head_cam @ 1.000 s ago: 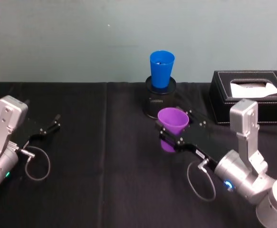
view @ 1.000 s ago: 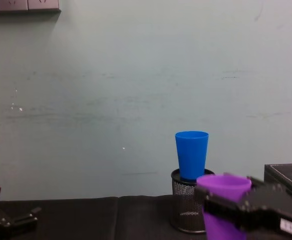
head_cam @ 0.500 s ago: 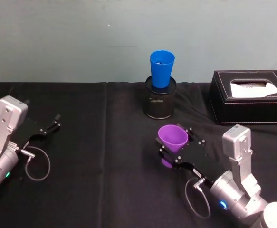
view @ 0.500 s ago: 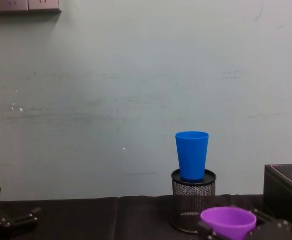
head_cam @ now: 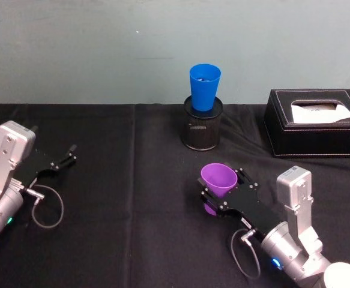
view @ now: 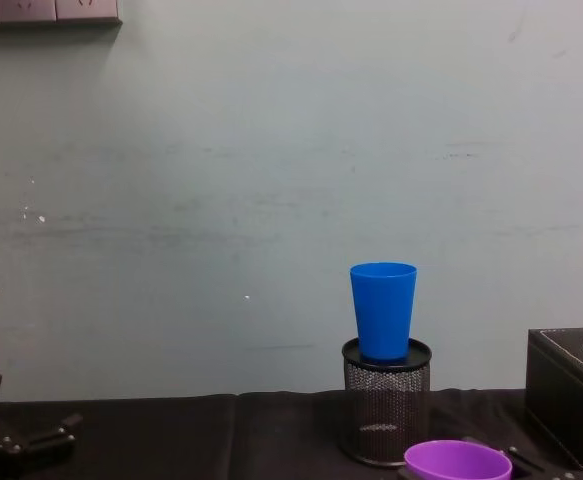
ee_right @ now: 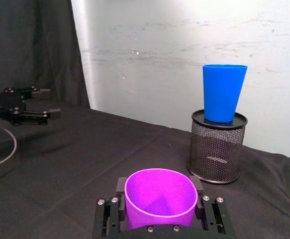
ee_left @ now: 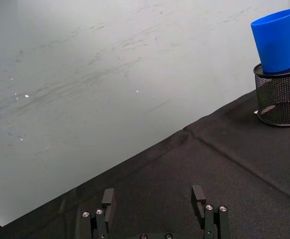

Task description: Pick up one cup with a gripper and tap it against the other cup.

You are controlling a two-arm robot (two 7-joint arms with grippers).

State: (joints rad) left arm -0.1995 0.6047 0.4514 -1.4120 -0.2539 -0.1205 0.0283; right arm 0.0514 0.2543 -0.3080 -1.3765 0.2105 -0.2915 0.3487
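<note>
Black-draped table [head_cam: 132, 180] against a scuffed pale wall [view: 271, 150]

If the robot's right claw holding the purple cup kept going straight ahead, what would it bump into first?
Probably the black mesh pen pot with the blue cup sitting on top of it. The right gripper, shut on the purple cup, points roughly that way, though depth is hard to judge.

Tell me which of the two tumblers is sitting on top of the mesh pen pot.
The blue tumbler: it stands upright on top of the black mesh pen pot by the wall. The purple tumbler is held in the right claw, nearer the robot.
</note>
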